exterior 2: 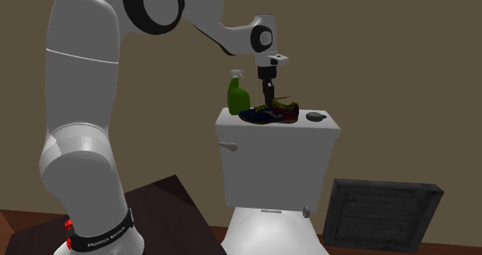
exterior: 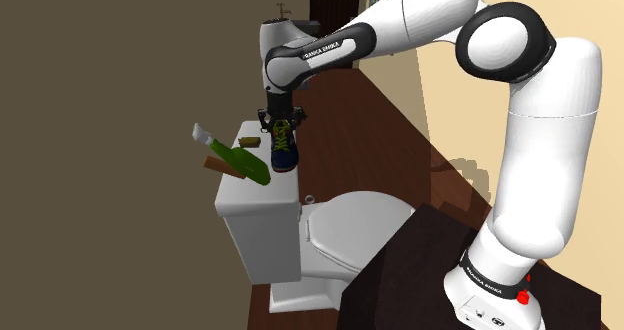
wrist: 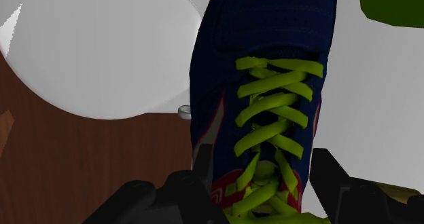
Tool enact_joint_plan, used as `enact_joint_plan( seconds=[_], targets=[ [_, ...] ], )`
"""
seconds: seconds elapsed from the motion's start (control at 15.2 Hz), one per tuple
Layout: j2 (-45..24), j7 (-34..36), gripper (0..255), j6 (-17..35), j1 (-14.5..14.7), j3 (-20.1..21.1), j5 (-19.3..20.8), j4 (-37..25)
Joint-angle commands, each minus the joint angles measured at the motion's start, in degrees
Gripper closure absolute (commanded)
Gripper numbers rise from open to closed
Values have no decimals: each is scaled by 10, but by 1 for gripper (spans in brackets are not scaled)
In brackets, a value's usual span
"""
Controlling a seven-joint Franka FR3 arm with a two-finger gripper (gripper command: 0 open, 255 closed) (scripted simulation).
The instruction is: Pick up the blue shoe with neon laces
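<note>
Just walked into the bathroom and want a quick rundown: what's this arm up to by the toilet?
The white robot arm is reaching over the toilet, with its black tool at the laced part of a blue shoe with neon yellow-green laces. The shoe is on top of the toilet tank, next to a green spray bottle. It isn't clear whether the shoe is gripped yet, and it doesn't look lifted off the tank.

Toilet tank (exterior 2: 270, 164), lid: shoe (exterior 2: 269, 114) at middle, hand (exterior 2: 268, 91) closed around it from above. Spray bottle (exterior 2: 237, 95) toward lid's left end in the second exterior view; small item (exterior 2: 316, 117) toward right end. Bowl (exterior 2: 266, 230) before tank.
</note>
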State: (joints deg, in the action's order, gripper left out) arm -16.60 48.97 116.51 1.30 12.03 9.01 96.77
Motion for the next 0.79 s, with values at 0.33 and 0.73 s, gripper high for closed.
enact_joint_plan(
  seconds=[0.33,0.73],
  targets=[
    [6,-3,255,-20,0,1,-3,-14],
    [13,-8,255,-63,0,2,-6,-50]
  ],
)
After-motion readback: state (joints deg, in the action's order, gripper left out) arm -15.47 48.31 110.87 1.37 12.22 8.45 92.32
